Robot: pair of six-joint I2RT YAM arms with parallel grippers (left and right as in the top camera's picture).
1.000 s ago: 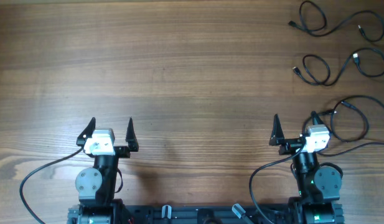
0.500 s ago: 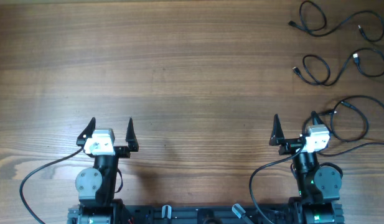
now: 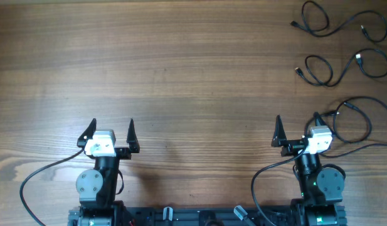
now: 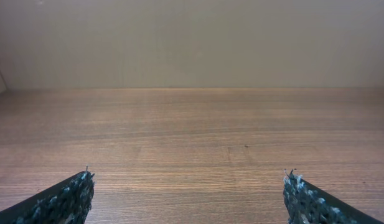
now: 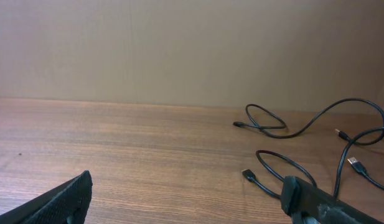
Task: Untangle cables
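**Both grippers spread wide and empty; three cables lying apart at the far right**

**Overhead.** Brown wood-grain tabletop (image 3: 180,63) across the whole view. Toward its far right corner, three thin black cables in loose loops, none crossing another: farthest cable (image 3: 336,29), middle cable (image 3: 334,78), nearest cable (image 3: 355,98). Plug end of the nearest cable just beside the right gripper (image 3: 297,117); touching or not, impossible to tell. Near the front edge, well apart from every cable, the left gripper (image 3: 111,122). Black pointed fingers (image 3: 131,129) on both spread wide, nothing between them.

**Left wrist.** Same tabletop (image 4: 192,137), running back to a plain beige wall (image 4: 192,43). At the bottom corners, the textured fingers (image 4: 61,202) of the left gripper (image 4: 188,177), far apart, holding nothing, touching nothing.

**Right wrist.** Tabletop (image 5: 117,143) and beige wall (image 5: 148,43) again. Right gripper (image 5: 188,180) spread wide, nothing pinched. To the right, the farthest cable (image 5: 304,127) looped close to the wall. Nearer, the middle cable (image 5: 285,160), its loop partly hidden behind the right-hand finger. Small silvery-tipped plugs at the far right. Nearest cable not told apart here.
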